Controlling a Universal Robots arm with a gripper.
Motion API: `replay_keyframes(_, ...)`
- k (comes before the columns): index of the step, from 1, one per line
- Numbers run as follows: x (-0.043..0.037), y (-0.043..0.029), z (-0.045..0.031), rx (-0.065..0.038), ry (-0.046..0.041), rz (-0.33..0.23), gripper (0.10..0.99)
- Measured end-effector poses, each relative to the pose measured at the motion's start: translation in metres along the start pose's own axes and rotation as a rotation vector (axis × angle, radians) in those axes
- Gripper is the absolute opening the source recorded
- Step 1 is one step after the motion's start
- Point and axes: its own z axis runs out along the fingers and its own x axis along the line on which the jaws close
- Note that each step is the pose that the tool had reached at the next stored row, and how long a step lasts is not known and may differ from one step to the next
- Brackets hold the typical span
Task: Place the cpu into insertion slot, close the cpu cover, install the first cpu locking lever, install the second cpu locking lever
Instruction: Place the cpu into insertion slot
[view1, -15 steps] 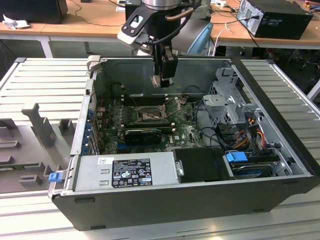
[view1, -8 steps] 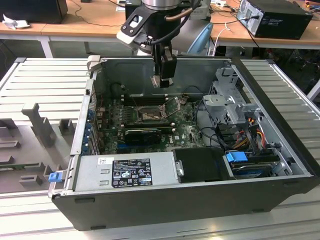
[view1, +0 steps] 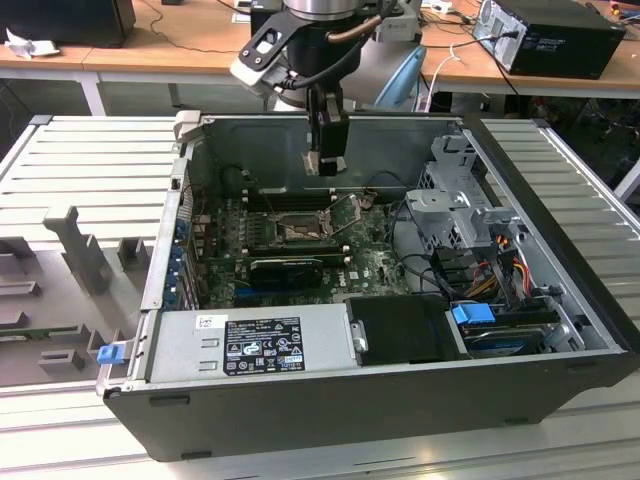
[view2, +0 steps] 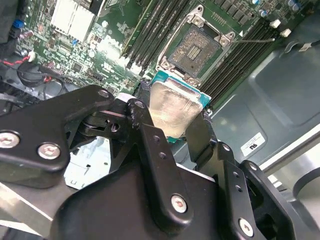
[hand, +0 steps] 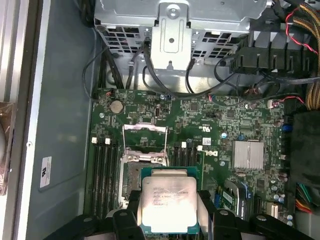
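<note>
My gripper (view1: 326, 160) hangs inside the open computer case, shut on the cpu (hand: 167, 200), a silvery square chip on a green carrier. The black fingers (hand: 205, 212) clamp two opposite edges of it. In the second wrist view the cpu (view2: 175, 107) hovers above the board, short of the insertion slot (view2: 200, 47), whose brownish contact field lies bare. In the first wrist view the chip overlaps one side of the insertion slot (hand: 128, 179). The cpu cover (hand: 144, 128) is swung open beyond the slot. A thin wire lever (view2: 255, 39) juts out beside the socket.
Long black memory slots (hand: 102, 170) flank the socket on both sides. A finned heatsink (hand: 248, 153) sits further along the board. The power supply (view1: 260, 345), a grey drive cage (view1: 455, 215) and cable bundles (view1: 500, 265) crowd the case's near and right parts.
</note>
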Motion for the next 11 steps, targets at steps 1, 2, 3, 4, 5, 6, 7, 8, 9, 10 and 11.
replay_keyframes(1, 0.0000, 0.0000, 0.0000, 0.000, -0.0016, 0.019, 0.529)
replay_keyframes(2, 0.0000, 0.0000, 0.0001, -0.001, -0.0033, 0.039, 0.529)
replay_keyframes(3, 0.0000, 0.0000, 0.0001, -0.001, -0.0043, 0.052, 0.529)
replay_keyframes(4, 0.0000, 0.0001, 0.0002, -0.001, -0.0054, 0.064, 0.529)
replay_keyframes(5, 0.0000, 0.0001, 0.0004, -0.001, -0.0058, 0.069, 0.529)
replay_keyframes(6, 0.0000, 0.0001, 0.0007, -0.001, -0.0062, 0.073, 0.529)
replay_keyframes(7, 0.0000, 0.0000, 0.0014, -0.001, -0.0080, 0.075, 0.529)
replay_keyframes(8, 0.0000, -0.0001, 0.0024, -0.001, -0.0099, 0.075, 0.529)
replay_keyframes(9, -0.0001, -0.0001, 0.0035, -0.002, -0.0104, 0.075, 0.529)
replay_keyframes(10, -0.0001, -0.0003, 0.0051, -0.002, -0.0104, 0.075, 0.529)
replay_keyframes(11, -0.0001, -0.0004, 0.0067, -0.002, -0.0105, 0.075, 0.529)
